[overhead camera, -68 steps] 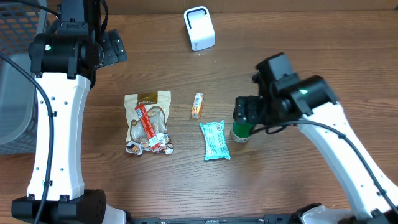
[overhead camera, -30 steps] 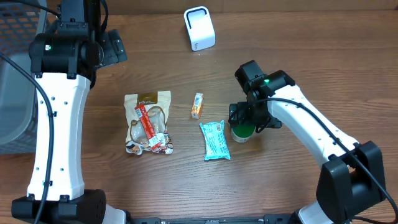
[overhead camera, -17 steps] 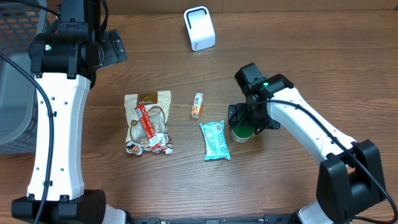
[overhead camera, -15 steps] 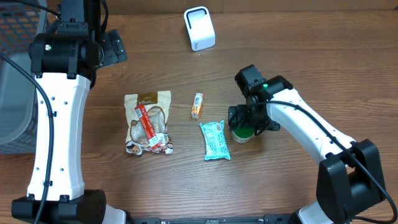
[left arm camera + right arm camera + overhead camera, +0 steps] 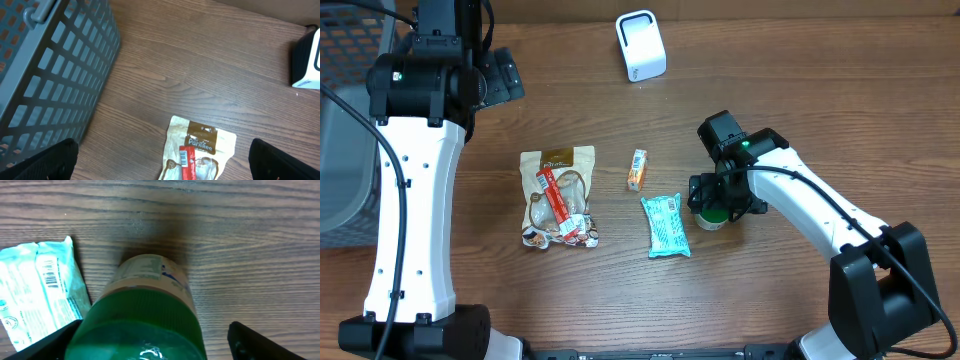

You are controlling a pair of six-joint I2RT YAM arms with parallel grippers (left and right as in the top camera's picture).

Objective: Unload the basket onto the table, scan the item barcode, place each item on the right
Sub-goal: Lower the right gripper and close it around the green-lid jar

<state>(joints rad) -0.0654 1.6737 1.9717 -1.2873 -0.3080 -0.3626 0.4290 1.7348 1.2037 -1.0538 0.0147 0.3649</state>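
The right gripper straddles the green-lidded jar, jaws spread, one finger clear of the lid, nothing clasped; the jar stands upright on the table; a teal packet lies just beside the jar; the white scanner sits well apart from it; the left gripper, far from the jar, hangs released above a snack bag.

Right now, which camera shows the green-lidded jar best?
The right wrist view: the green-lidded jar sits close up, with its lid and label visible. The overhead view shows only a part of it under the right gripper. The left wrist view misses it.
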